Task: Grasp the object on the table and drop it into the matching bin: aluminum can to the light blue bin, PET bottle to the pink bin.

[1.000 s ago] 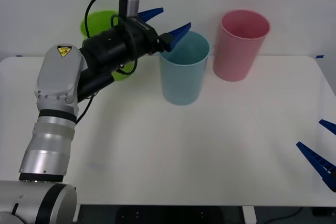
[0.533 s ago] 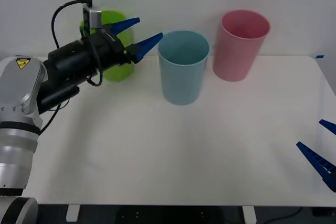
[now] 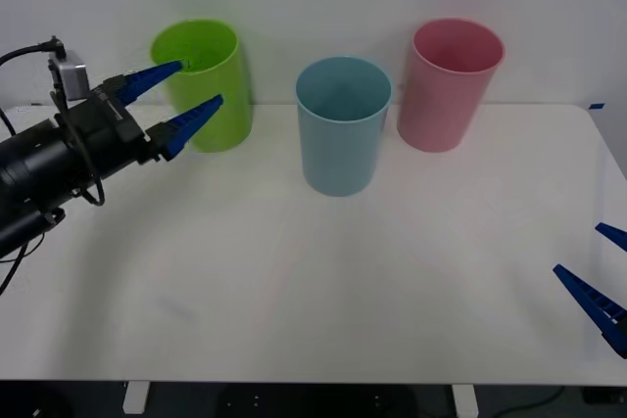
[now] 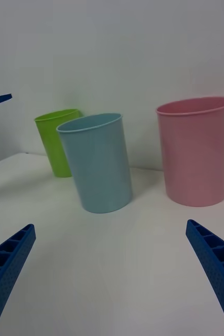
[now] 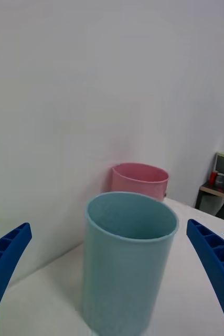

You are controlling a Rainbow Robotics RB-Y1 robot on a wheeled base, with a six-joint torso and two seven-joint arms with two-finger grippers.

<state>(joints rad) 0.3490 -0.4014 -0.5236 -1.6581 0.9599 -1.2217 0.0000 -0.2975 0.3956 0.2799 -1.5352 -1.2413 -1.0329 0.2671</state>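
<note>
Hovering wide open and empty beside the green bin (image 3: 199,83), the left gripper (image 3: 174,101) looks finished. No can lies on the table (image 3: 343,271); presumably it's inside the light blue bin (image 3: 341,137). Right gripper (image 3: 598,281) waits open at the table's edge.

My front camera sits high above my arms and looks forward and down across the white surface (image 3: 323,271) to the wall behind it. It takes in my left hand (image 3: 171,100) at one side and my right hand (image 3: 602,281) at the near corner of the other. My right wrist camera rides well above the surface, and faces ahead of that hand toward the light blue bin (image 4: 97,163), the pink bin (image 4: 197,152) and a lime green bin (image 4: 57,140). My left wrist camera hangs higher, nearer the light blue bin, with the pink one behind. All three views share those two bins.
</note>
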